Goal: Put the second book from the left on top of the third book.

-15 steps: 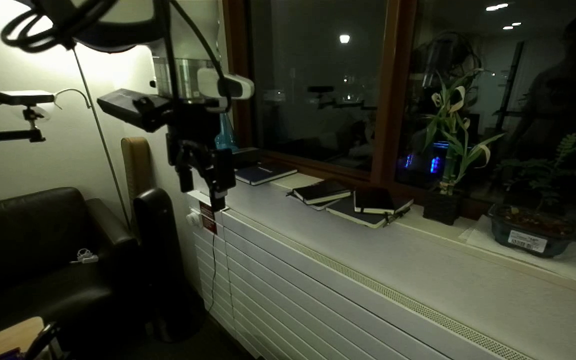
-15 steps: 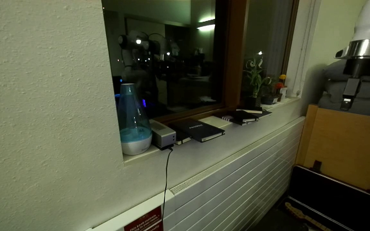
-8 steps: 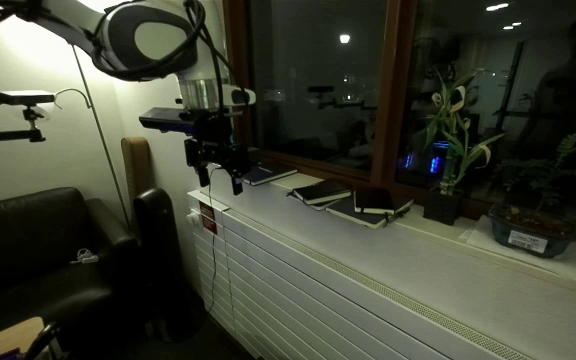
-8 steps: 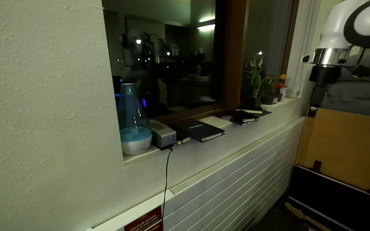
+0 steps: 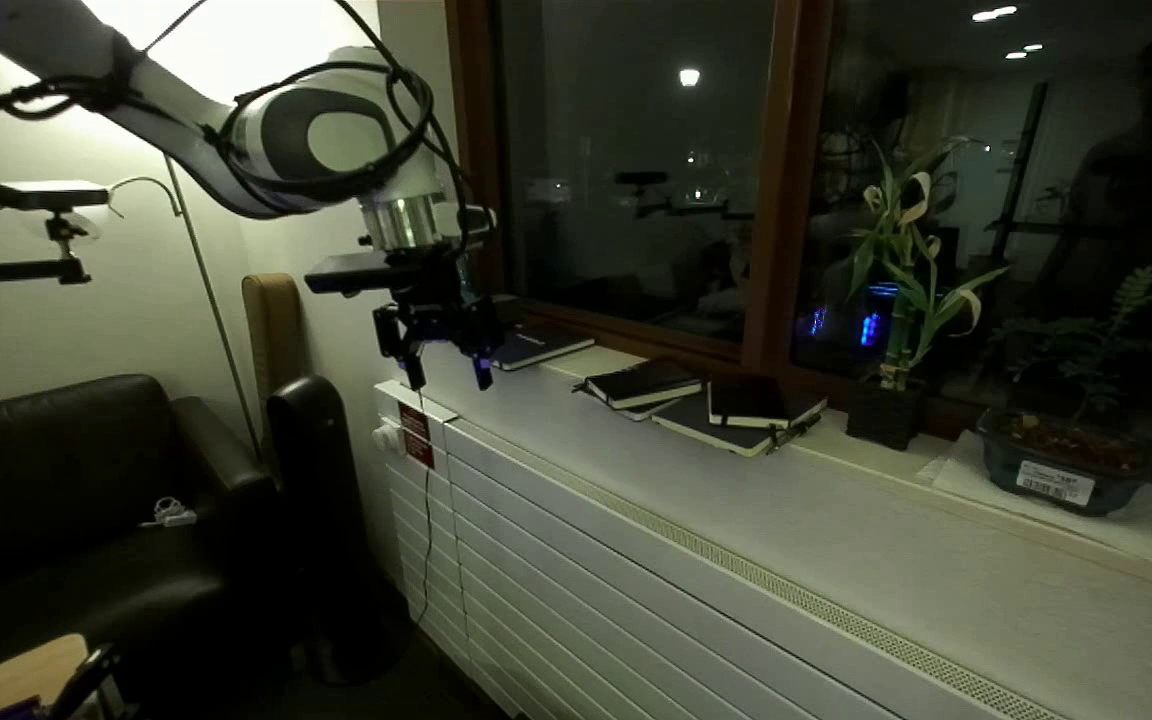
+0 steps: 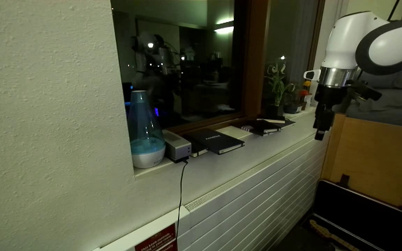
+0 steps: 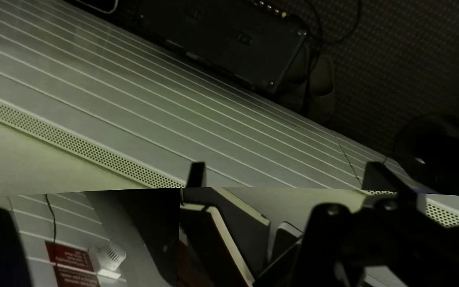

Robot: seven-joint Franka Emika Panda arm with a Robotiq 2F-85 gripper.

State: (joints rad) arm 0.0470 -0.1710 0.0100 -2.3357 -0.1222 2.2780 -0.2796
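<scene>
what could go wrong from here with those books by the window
An upper black book rests on a lower dark book, so nudging either may slide the pair apart. Both are thin, so the open tool may struggle to pinch one. The dark plant pot near them might get knocked over.

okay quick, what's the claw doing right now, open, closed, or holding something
Claw: open, holding nothing.
</scene>
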